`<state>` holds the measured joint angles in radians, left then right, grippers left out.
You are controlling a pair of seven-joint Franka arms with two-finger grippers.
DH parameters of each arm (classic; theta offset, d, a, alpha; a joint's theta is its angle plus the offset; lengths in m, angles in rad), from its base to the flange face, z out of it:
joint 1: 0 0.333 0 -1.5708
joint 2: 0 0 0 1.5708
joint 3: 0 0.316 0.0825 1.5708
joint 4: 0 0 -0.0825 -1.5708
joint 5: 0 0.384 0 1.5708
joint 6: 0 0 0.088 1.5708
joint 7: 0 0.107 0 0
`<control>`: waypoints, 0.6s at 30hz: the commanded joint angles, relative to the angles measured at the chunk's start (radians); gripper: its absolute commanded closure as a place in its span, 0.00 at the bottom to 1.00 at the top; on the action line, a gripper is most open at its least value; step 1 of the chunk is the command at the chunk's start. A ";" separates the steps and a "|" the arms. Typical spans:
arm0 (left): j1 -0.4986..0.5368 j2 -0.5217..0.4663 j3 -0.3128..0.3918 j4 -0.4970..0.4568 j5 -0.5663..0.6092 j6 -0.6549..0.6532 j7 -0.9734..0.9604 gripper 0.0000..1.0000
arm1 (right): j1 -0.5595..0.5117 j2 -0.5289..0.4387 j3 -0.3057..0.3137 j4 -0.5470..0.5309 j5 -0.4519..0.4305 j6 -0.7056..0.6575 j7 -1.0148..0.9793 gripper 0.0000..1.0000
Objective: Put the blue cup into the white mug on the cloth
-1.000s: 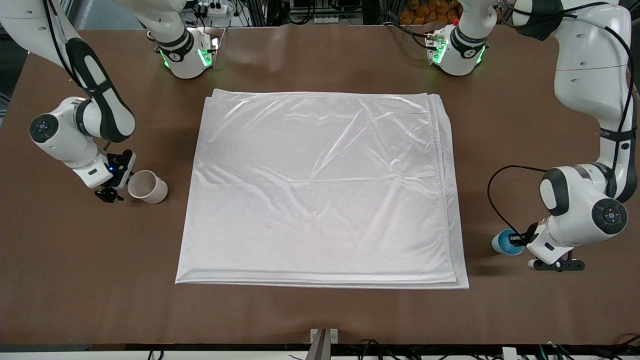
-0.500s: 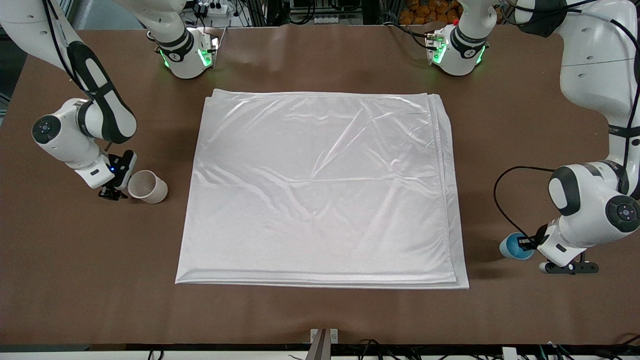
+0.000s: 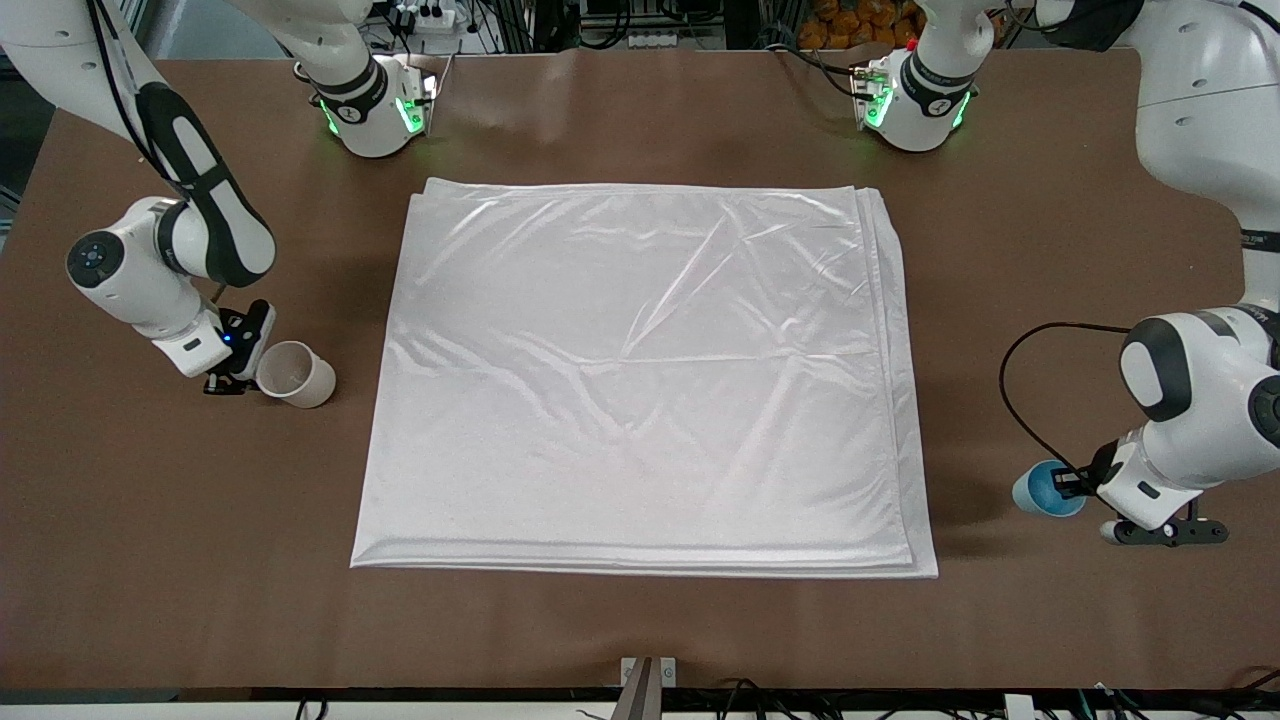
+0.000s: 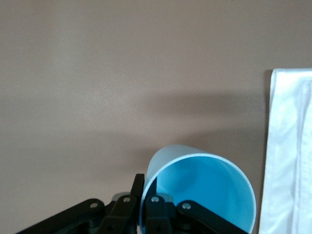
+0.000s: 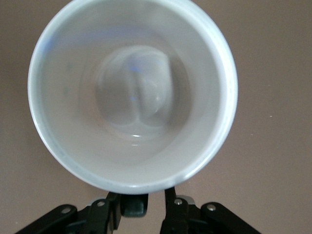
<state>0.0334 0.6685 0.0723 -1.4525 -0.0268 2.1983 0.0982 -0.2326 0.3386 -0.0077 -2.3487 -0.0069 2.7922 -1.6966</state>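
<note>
The blue cup (image 3: 1045, 490) is tilted in my left gripper (image 3: 1070, 485), over the bare table beside the cloth's (image 3: 640, 380) near corner at the left arm's end. In the left wrist view my left gripper (image 4: 145, 189) pinches the cup's (image 4: 204, 190) rim, one finger inside and one outside. The white mug (image 3: 297, 374) stands on the table beside the cloth at the right arm's end. My right gripper (image 3: 230, 380) is at the mug. In the right wrist view the gripper (image 5: 142, 201) is partly open, with the mug's (image 5: 131, 92) rim at its fingers.
The brown table (image 3: 640, 620) surrounds the cloth on all sides. The cloth's edge shows in the left wrist view (image 4: 292, 146). The two arm bases (image 3: 375, 110) (image 3: 915, 100) stand at the table's edge farthest from the front camera.
My left gripper has carried the blue cup away from the cloth toward the left arm's end of the table. My right gripper has begun to close at the mug, which has not moved.
</note>
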 commanded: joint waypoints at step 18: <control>-0.012 -0.067 -0.029 -0.011 -0.044 -0.075 -0.058 1.00 | -0.010 -0.026 0.038 -0.018 0.004 -0.002 0.008 1.00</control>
<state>0.0242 0.6312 0.0569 -1.4525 -0.0448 2.1539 0.0752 -0.2325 0.3385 0.0140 -2.3488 -0.0061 2.7911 -1.6943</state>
